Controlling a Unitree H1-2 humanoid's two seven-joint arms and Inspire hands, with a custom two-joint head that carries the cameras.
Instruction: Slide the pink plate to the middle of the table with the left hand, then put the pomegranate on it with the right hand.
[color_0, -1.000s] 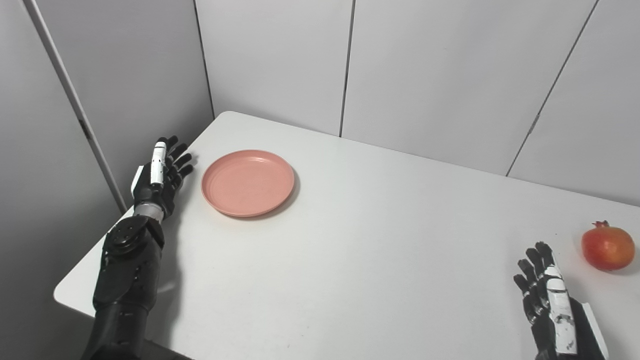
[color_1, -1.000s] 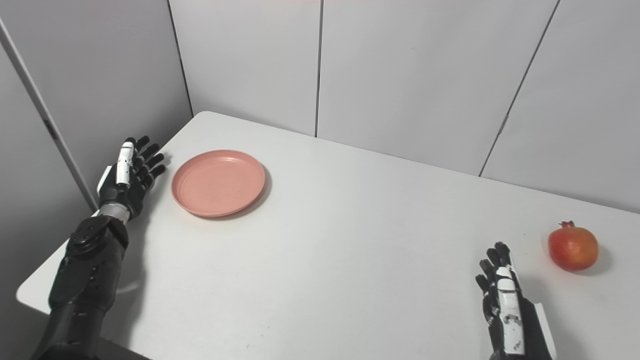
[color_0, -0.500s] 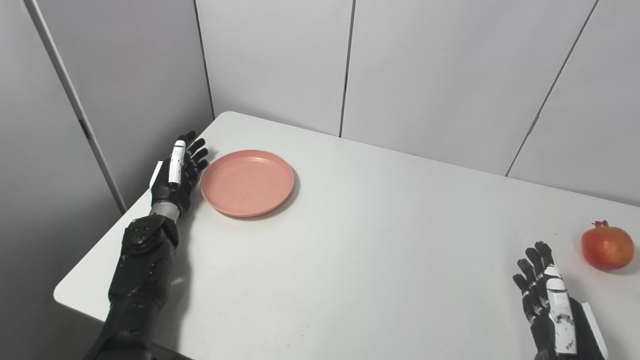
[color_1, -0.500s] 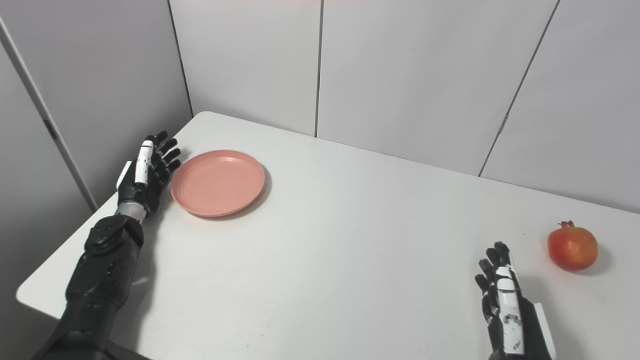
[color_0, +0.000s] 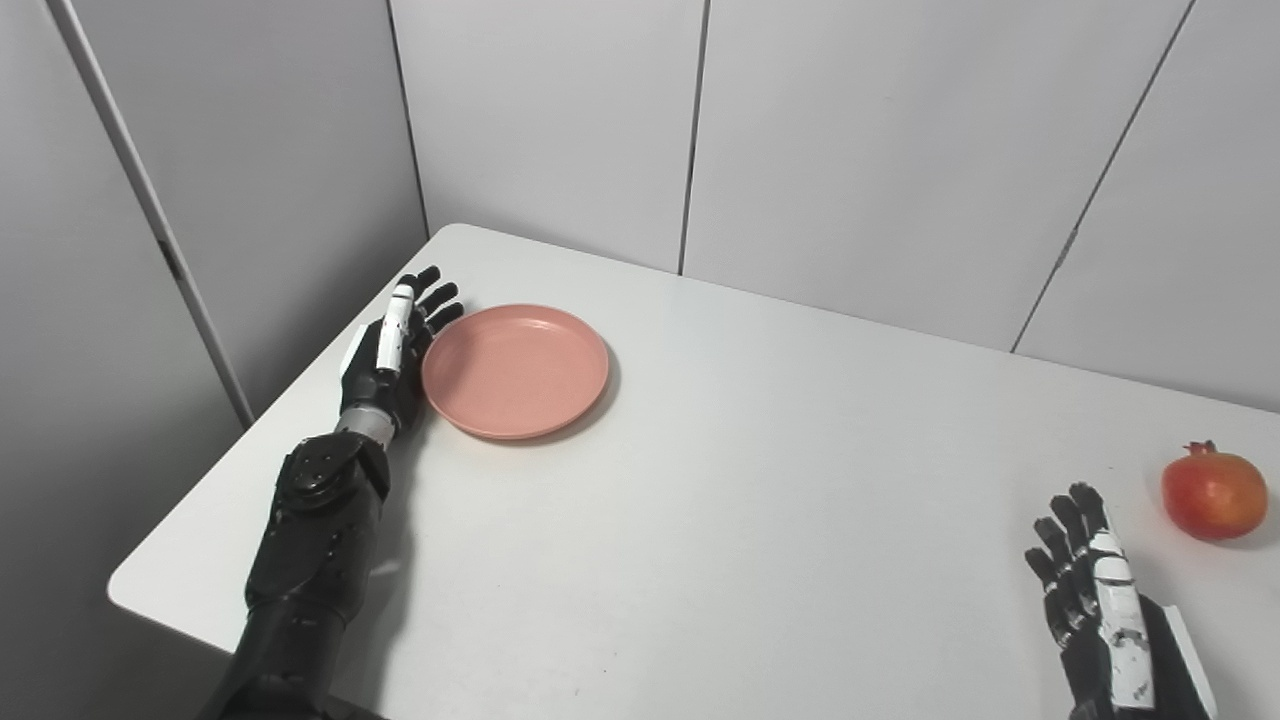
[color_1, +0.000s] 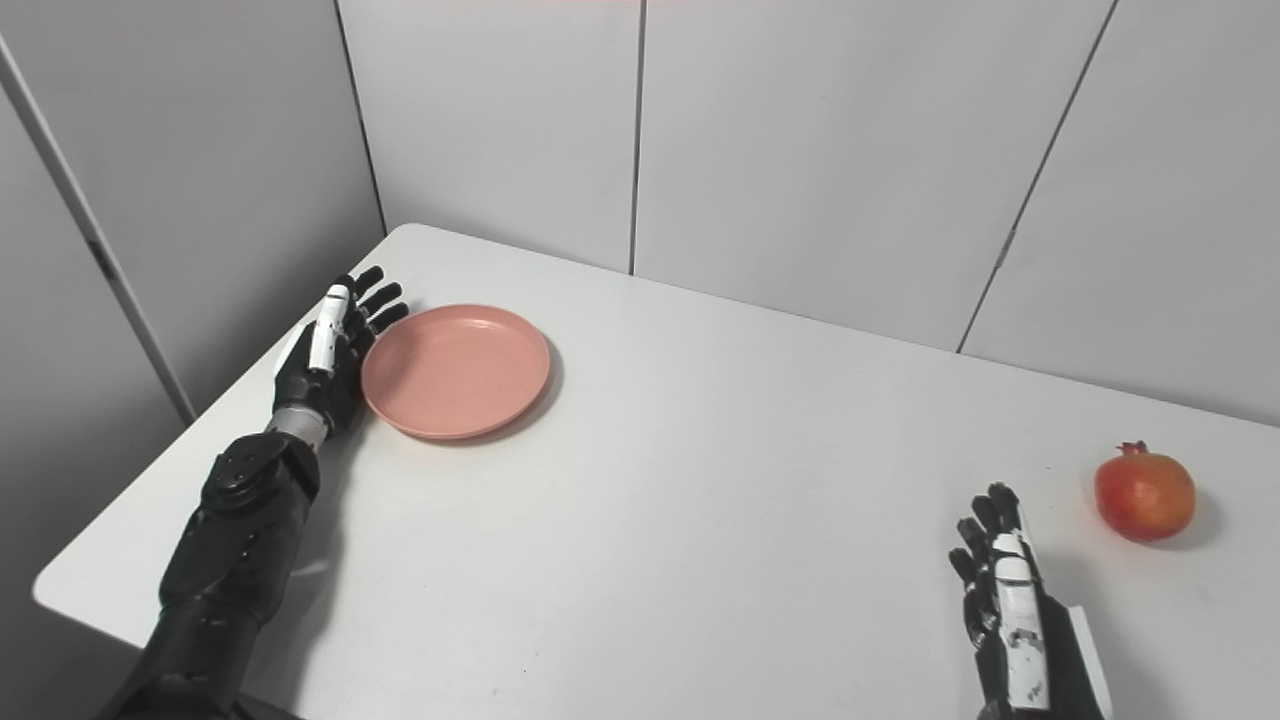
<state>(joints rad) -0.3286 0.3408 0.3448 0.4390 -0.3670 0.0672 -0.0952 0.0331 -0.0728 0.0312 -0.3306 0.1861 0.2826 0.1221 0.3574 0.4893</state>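
Touching pink plate (color_0: 515, 371): flat left hand (color_0: 392, 352)

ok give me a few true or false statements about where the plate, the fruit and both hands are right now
1. The round pink plastic plate sits at the middle of the white table. False: it lies near the table's far left corner.
2. The black left hand is open, its side against the plate's left rim. True.
3. The red-orange pomegranate rests on the plate. False: it lies on the table by the right edge, and the plate is empty.
4. The black right hand holds the pomegranate. False: it is open and apart from the fruit, which lies to its right.
5. The pomegranate's crown points up. True.
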